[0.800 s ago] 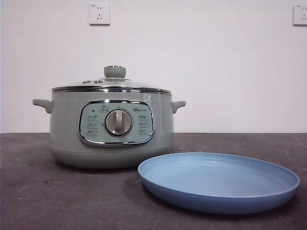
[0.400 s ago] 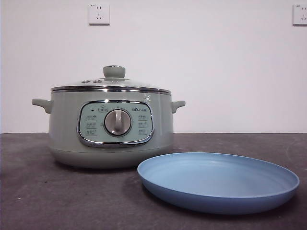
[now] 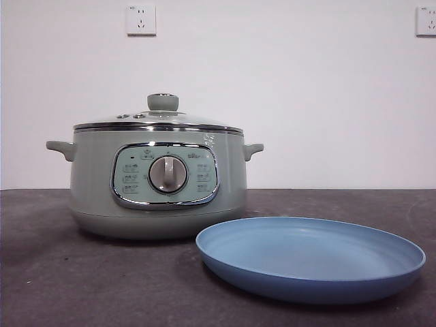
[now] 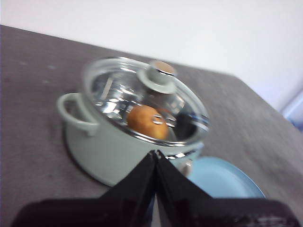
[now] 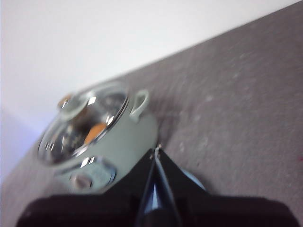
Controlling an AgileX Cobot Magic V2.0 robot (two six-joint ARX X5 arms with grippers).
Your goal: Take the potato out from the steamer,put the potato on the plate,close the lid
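The sage-green steamer [image 3: 158, 180] stands left of centre on the dark table, its glass lid [image 3: 158, 121] closed on top. Through the glass, the left wrist view shows the orange-brown potato [image 4: 147, 122] inside the steamer [image 4: 118, 142], under the lid [image 4: 147, 94]. The light-blue plate [image 3: 310, 257] lies bare in front and to the right of the pot. My left gripper [image 4: 156, 153] is shut and hovers above, short of the pot. My right gripper [image 5: 156, 150] is shut too, high above the table, off the steamer's [image 5: 102, 142] right handle side. Neither gripper shows in the front view.
Behind the table rises a white wall with two sockets [image 3: 141, 20]. The dark table [image 3: 82, 279] stretches to the left of the pot and in front of it.
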